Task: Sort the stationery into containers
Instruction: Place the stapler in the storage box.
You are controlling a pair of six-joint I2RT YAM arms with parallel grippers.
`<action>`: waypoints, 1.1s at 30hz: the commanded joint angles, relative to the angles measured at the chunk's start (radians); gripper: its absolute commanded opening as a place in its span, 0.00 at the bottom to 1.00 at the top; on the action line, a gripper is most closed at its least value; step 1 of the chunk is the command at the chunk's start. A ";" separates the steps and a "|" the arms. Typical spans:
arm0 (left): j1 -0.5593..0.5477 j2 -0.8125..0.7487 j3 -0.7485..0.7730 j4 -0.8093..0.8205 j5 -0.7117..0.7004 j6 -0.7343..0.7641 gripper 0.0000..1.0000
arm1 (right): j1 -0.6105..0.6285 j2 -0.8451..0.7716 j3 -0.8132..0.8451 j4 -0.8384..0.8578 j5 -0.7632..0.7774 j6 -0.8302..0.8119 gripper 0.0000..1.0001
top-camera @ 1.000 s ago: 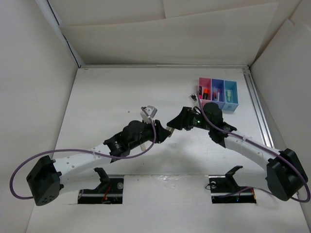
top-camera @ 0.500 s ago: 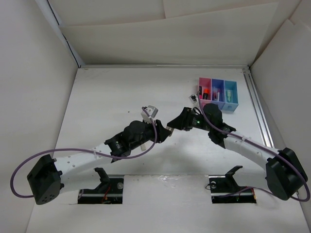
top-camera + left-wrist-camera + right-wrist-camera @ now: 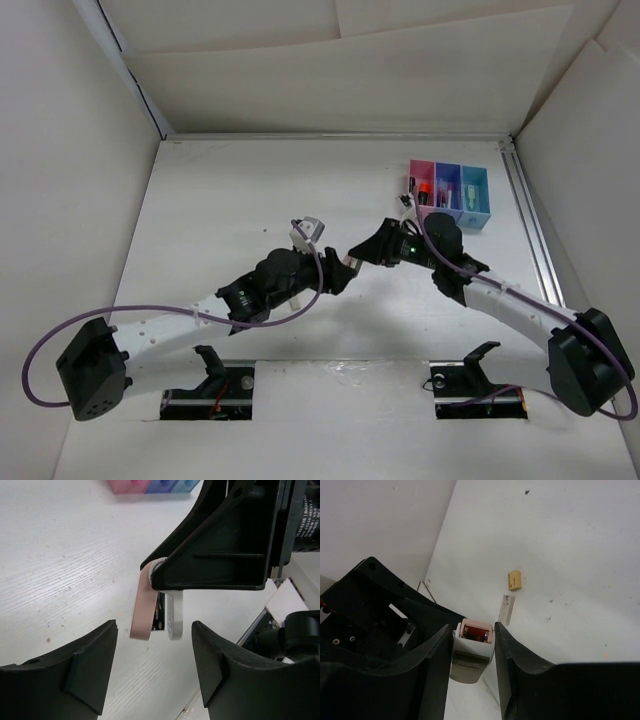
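Here we saw the right gripper [image 3: 471, 636] clenched on a pink-and-white stationery piece [image 3: 476, 629], hanging at twelve o'clock of the released left gripper [image 3: 154, 647], untouched by it

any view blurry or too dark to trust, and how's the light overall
Top external: even soft light, faint shadows under the arms; contents of the bins too small to read. Left wrist: the left gripper is dark and soft, the pink and white item beyond it sharp. Right wrist: the right gripper is near-black, detail lost; the yellow eraser is crisp.
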 commanded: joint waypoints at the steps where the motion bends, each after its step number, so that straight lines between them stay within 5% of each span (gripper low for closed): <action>1: -0.003 -0.038 0.059 0.030 -0.021 0.018 0.57 | -0.037 -0.032 0.000 0.061 0.000 -0.001 0.16; 10: -0.003 -0.070 0.079 -0.014 -0.030 0.027 0.70 | -0.115 -0.023 0.000 0.061 -0.031 0.009 0.16; 18: -0.003 -0.147 0.038 -0.167 -0.128 -0.024 0.68 | -0.459 -0.055 0.032 0.010 -0.080 -0.022 0.15; 25: -0.003 -0.158 -0.027 -0.379 -0.253 -0.173 0.67 | -0.682 -0.055 0.167 -0.215 0.280 -0.160 0.15; 33: -0.003 -0.222 -0.073 -0.494 -0.395 -0.341 0.55 | -0.726 0.145 0.433 -0.359 0.616 -0.257 0.15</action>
